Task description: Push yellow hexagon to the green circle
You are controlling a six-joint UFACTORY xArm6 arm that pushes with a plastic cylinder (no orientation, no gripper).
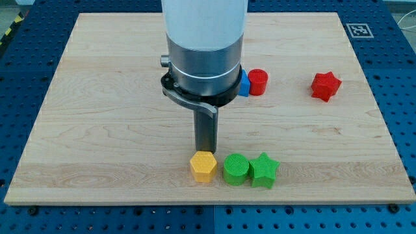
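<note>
The yellow hexagon [203, 166] lies near the view's bottom, just left of the green circle [236, 169], with a small gap between them. My tip [206, 151] stands right behind the yellow hexagon, at its upper edge, touching or nearly touching it. A green star [264, 170] sits against the green circle's right side.
A red cylinder [258, 82] and a blue block [244, 84], partly hidden by the arm's body, sit above the middle. A red star [325, 86] lies at the view's right. The wooden board [97, 130] ends just below the blocks.
</note>
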